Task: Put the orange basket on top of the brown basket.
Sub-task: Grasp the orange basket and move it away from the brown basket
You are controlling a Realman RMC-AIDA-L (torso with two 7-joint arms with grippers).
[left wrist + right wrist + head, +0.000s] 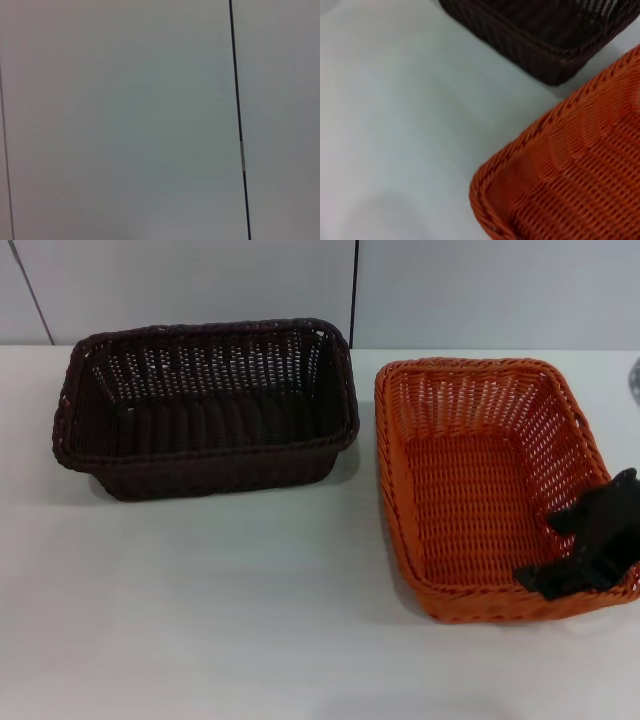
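Note:
The orange basket (480, 480) stands on the white table (220, 610) at the right. The brown basket (205, 405) stands to its left, a little farther back, with a narrow gap between them. Both are upright and empty. My right gripper (535, 550) is at the orange basket's near right corner, its two black fingers (600, 510) spread apart and reaching in over the rim. I cannot tell if they touch the basket. The right wrist view shows a corner of the orange basket (570, 170) and a corner of the brown basket (545, 35). My left gripper is out of view.
A pale panelled wall (350, 290) runs behind the table. The left wrist view shows only a plain wall (125, 120) with a dark seam (239, 120). A grey object (634, 380) shows at the right edge.

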